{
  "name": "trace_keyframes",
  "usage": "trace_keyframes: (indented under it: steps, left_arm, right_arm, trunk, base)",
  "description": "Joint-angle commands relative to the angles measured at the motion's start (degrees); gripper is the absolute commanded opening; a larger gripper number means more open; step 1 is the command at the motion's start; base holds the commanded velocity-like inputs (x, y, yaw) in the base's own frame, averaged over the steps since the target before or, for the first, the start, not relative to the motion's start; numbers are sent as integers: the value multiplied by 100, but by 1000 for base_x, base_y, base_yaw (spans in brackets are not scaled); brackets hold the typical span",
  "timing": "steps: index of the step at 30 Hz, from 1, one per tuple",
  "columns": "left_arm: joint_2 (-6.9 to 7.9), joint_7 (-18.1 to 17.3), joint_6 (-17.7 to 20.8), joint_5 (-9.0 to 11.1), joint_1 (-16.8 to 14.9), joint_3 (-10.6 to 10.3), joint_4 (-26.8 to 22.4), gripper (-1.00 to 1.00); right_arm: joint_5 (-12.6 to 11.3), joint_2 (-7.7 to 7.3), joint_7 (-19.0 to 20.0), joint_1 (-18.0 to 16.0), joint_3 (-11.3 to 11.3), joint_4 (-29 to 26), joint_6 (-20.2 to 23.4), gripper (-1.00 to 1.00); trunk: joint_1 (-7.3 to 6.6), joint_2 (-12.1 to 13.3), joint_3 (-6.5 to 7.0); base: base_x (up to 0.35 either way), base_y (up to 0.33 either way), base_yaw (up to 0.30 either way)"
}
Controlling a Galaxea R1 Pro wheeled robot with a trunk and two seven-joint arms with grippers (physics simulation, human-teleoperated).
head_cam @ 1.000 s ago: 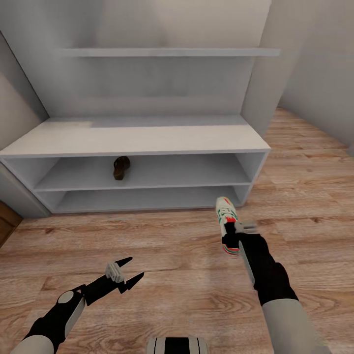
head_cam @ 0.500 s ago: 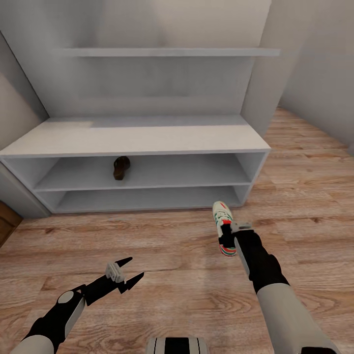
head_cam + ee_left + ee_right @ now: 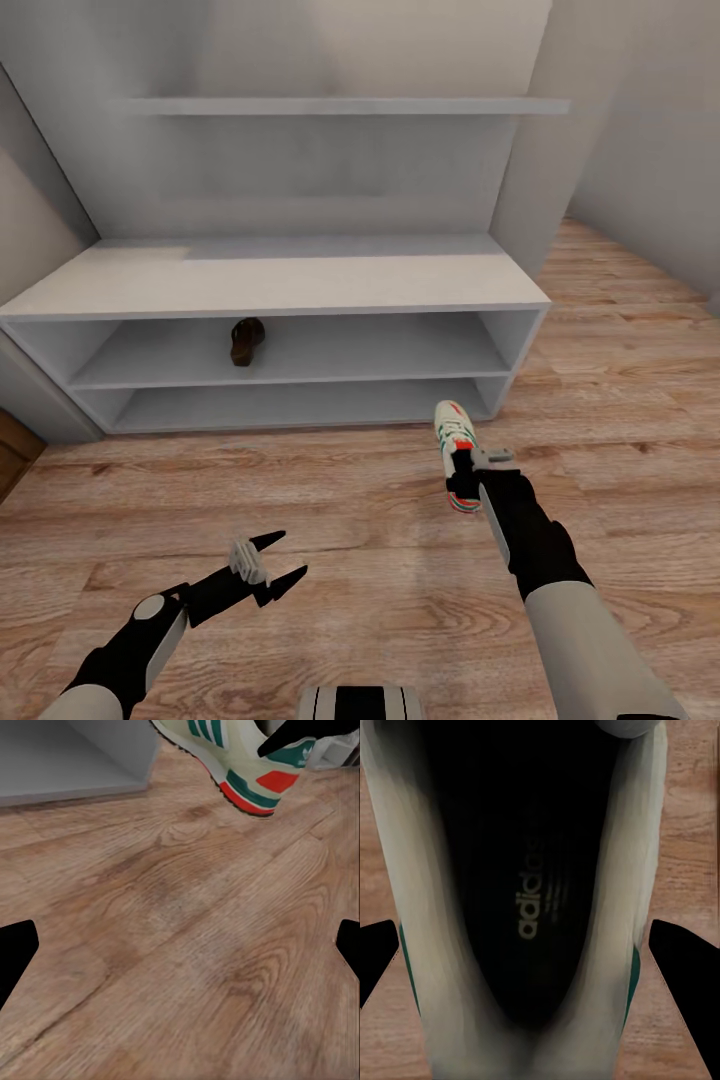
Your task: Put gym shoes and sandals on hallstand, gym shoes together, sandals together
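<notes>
So far the left gripper [image 3: 277, 562] hangs low over the wood floor [image 3: 380, 560] with its fingers spread and nothing between them, and on the rack [image 3: 270, 285] one brown sandal [image 3: 246, 341] lies alone on the upper of the two open shelves, the lower one looking bare. Further right, the right gripper [image 3: 462, 472] is clamped on the heel of a white sneaker [image 3: 456, 440], carried toe-forward just short of the rack's right end. The step in hand seems to be shelving this sneaker; next it likely needs reaching into a shelf, leaving room beside it for its mate.

Hallstand [image 3: 280, 285]: one sandal [image 3: 246, 341] on upper open shelf; stands on floor [image 3: 380, 540].
</notes>
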Motion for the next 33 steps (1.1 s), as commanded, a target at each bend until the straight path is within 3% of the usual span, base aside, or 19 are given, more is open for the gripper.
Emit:
trace_keyframes:
  steps: [1, 23, 24, 33]
  left_arm:
    - [-5, -49, -29, 11, 1, -8, 5, 100]
    - [-13, -99, -29, 11, 7, -32, 9, 100]
    - [-13, -99, -29, 11, 7, -32, 9, 100]
    - [-21, -95, -29, 11, 7, -32, 10, 100]
  right_arm:
    - [34, 8, 9, -2, -9, -25, -8, -100]
    - [25, 16, 7, -2, 0, -66, -715, -100]
    - [25, 18, 7, -2, 0, -66, -1425, -100]
    - [25, 20, 7, -2, 0, -74, -1427, -100]
  trunk:
    - [-1, -2, -4]
    - [-1, -2, -4]
    - [-1, -2, -4]
    - [-1, -2, -4]
  base:
    - [0, 0, 0]
    - [0, 0, 0]
    - [0, 0, 0]
    - [198, 0, 0]
